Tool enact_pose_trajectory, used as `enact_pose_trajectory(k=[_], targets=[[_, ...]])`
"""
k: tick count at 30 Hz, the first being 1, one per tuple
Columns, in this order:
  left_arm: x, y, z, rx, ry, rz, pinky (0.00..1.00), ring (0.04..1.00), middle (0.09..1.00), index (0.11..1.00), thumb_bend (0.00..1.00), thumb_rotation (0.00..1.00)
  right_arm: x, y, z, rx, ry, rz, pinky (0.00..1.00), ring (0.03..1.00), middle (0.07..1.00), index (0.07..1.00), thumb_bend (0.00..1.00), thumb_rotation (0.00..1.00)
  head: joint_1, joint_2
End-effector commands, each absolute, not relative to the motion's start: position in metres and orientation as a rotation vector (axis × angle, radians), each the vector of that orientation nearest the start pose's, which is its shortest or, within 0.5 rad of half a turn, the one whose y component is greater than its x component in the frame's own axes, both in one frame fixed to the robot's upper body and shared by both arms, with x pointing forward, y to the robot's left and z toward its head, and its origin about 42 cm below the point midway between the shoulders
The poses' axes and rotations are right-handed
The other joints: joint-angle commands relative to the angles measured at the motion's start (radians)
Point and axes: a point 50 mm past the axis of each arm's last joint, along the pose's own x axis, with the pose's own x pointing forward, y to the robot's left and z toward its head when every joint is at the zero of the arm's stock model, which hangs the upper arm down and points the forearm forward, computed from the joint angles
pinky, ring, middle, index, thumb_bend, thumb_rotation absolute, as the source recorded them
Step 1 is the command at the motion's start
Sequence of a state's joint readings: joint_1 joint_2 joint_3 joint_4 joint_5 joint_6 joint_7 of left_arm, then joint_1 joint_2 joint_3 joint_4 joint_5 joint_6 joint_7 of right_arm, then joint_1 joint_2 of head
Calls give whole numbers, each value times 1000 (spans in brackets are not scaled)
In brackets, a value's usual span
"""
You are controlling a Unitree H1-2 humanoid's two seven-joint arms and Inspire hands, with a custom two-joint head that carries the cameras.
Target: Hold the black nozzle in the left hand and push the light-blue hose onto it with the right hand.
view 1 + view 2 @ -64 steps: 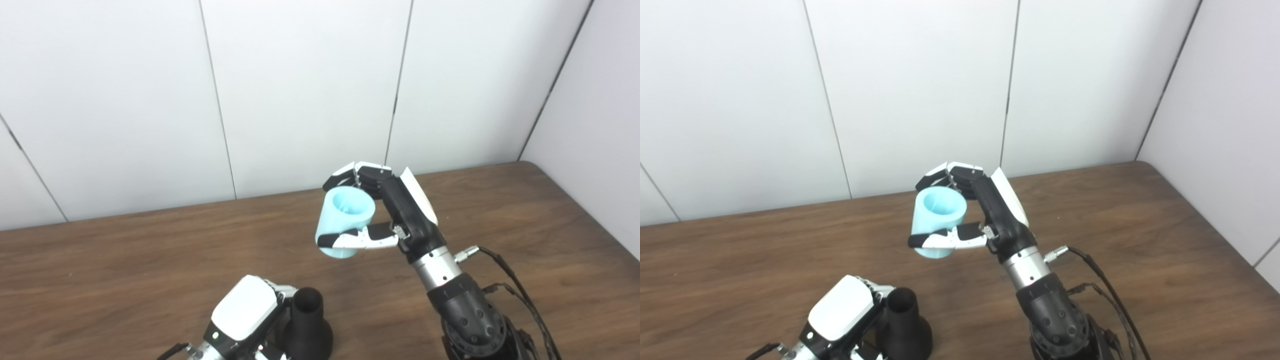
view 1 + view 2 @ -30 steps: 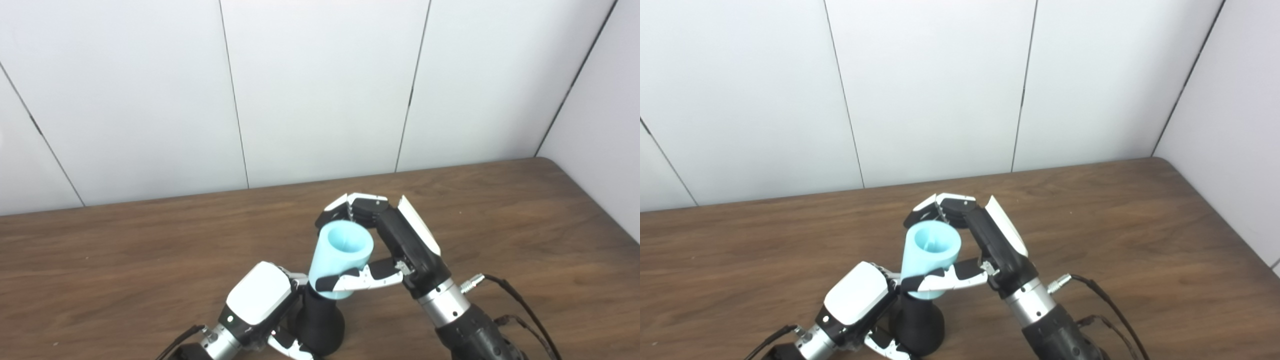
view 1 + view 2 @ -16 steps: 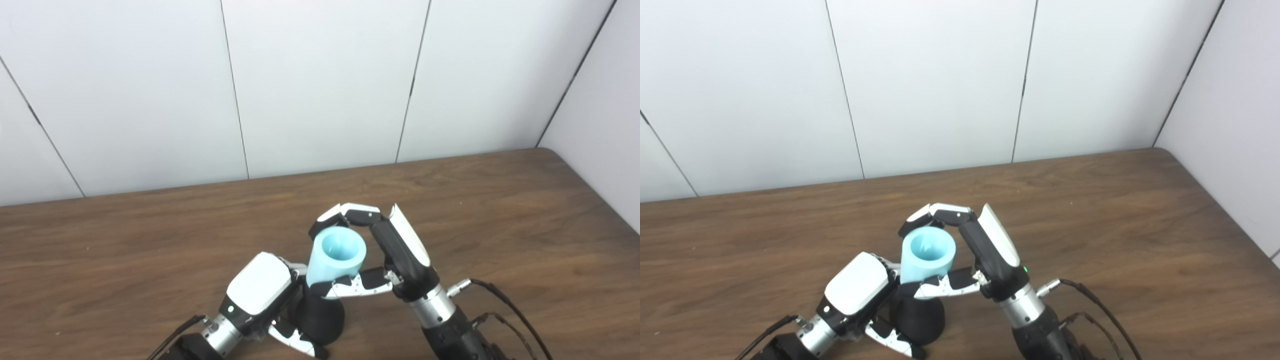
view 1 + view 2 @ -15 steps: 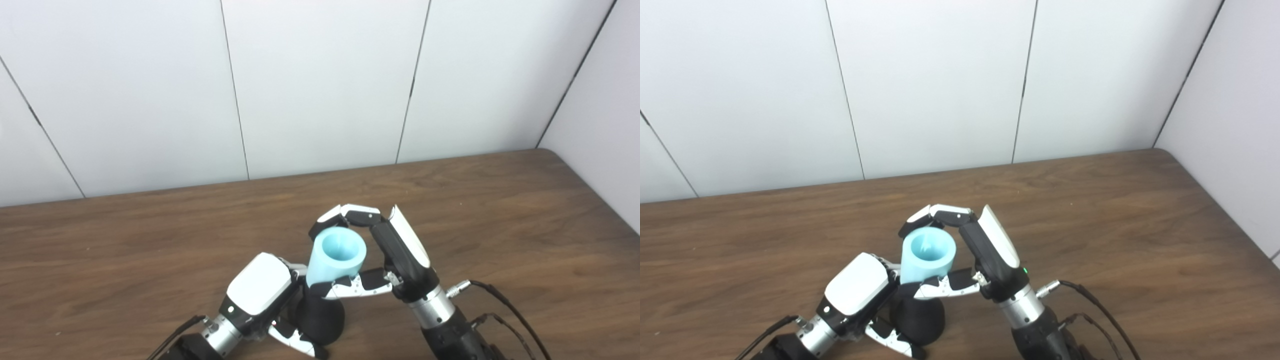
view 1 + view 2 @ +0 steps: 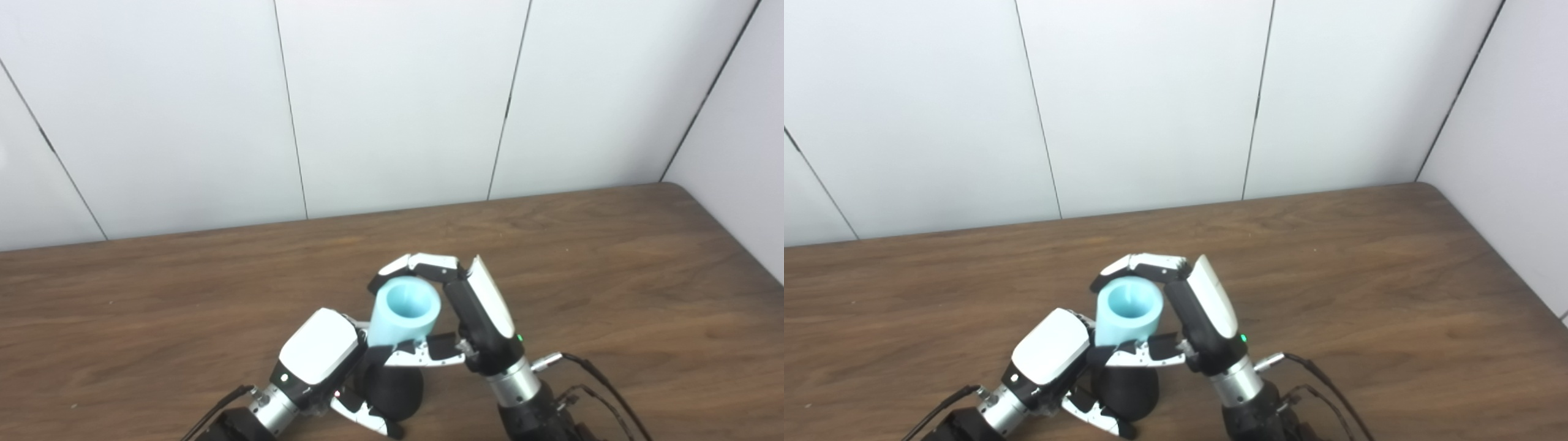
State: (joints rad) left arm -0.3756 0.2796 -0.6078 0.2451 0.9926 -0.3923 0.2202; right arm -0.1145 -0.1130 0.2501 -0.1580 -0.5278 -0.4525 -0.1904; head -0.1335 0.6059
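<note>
Left eye view showed no brand, label or readable writing on anything. The light-blue hose (image 5: 404,313), a short, smooth, thick-walled tube with its open mouth facing up, sat tilted on top of the black nozzle (image 5: 392,391), whose flared matte base rested near the front edge of the bench (image 5: 612,269). The right hand (image 5: 456,321) held the hose, its fingers (image 5: 416,264) curled over the far rim and its thumb pressed across the lower end. The left hand (image 5: 318,358) gripped the nozzle from the left side, with its thumb wrapped under the base; its fingers were mostly hidden. The bench was dark brown wood grain. White wall panels (image 5: 398,104) with thin dark seams rose behind it and along its right side.
</note>
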Motion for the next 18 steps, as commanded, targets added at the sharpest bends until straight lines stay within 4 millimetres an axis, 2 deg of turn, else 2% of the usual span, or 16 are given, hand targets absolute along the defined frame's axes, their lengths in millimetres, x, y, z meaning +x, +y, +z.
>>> enact_pose_trajectory(k=[1,18], targets=[[329,129,99,1249,-727,-699,123,175,471,480,525,0,291,-157,197,-503,-851,174,330,405,499,515,515,0,-1,1],[327,130,100,1247,-725,-703,153,207,472,480,525,0,290,-149,192,-494,-849,207,316,400,500,518,514,0,-3,6]])
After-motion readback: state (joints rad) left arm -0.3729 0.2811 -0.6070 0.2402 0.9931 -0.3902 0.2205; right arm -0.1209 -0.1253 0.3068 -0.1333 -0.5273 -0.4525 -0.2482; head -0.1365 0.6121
